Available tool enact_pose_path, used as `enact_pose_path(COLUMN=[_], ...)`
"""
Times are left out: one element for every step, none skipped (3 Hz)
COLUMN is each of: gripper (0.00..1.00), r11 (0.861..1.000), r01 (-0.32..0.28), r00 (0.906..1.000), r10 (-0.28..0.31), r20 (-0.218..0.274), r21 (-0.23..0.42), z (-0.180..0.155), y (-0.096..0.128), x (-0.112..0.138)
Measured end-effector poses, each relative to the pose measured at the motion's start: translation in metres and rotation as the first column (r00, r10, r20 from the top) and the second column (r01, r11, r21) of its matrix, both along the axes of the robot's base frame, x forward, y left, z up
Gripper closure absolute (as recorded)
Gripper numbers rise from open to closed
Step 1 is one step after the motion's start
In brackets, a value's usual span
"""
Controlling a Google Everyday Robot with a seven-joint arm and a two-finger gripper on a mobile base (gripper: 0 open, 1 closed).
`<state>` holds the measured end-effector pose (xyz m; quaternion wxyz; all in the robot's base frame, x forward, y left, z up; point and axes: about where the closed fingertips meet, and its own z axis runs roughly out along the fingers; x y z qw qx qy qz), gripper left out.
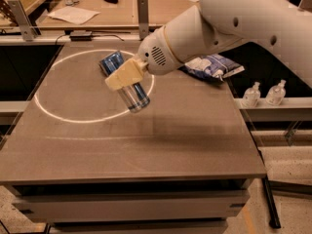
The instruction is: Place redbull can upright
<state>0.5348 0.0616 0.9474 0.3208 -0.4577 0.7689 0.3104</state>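
The redbull can (135,97) is slim and blue and silver. It hangs tilted above the middle of the grey table (146,145), with its shiny silver end pointing down to the right. My gripper (125,77) is shut on the can around its middle, and its cream fingers (121,79) cover part of it. The can's upper blue part (111,62) shows behind the fingers. The white arm reaches in from the upper right.
A blue-and-white snack bag (212,66) lies at the table's right rear. A bright ring of light (53,116) marks the tabletop. Two small clear bottles (252,94) stand on a ledge to the right. A wooden bench with paper (73,14) is behind.
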Motion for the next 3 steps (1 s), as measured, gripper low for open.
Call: enact_pose_path(gripper=[1.0, 1.0, 1.0], r11=[0.995, 0.989, 0.973], r01=[-0.101, -0.15, -0.214], r00=[0.9862, 0.9562, 0.9274], r10=[0.102, 0.143, 0.174], r20=[0.13, 0.255, 0.331], r21=[-0.011, 0.005, 0.088], z=[-0.002, -0.012, -0.011], y=[0.0, -0.009, -0.021], x=[0.003, 0.008, 0.013])
